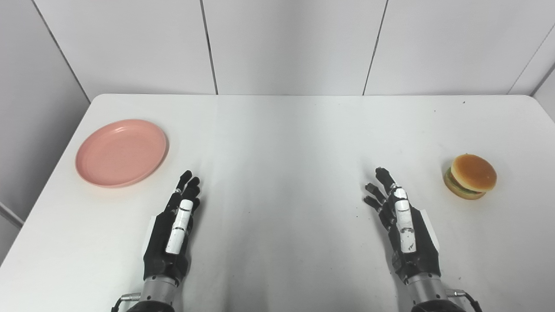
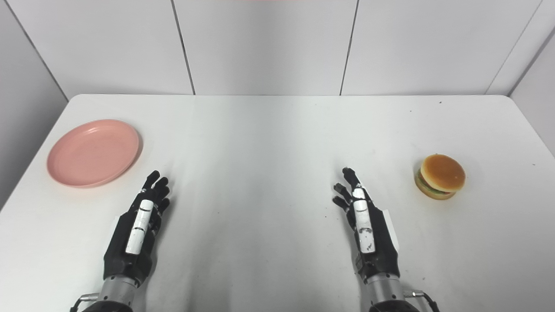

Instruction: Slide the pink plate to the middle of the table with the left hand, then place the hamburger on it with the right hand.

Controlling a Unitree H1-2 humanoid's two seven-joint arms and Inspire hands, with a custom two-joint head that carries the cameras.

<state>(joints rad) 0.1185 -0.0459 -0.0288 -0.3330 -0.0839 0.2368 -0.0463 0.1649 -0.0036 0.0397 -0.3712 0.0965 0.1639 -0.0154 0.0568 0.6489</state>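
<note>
Pink plate [image 1: 121,152] is seen at the table's [image 1: 286,143] far left, empty, near the left edge. Hamburger [image 1: 470,176] is placed at the right side, upright. Left hand [image 1: 173,229] is held over the near table, fingers straight and loosely together, nothing held, just short of the plate. Right hand [image 1: 401,225] is likewise empty, fingers slightly spread, well apart from the hamburger.

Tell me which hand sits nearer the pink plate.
The left hand; the round pink plastic plate lies just beyond it, while the right hand is across the table.
</note>
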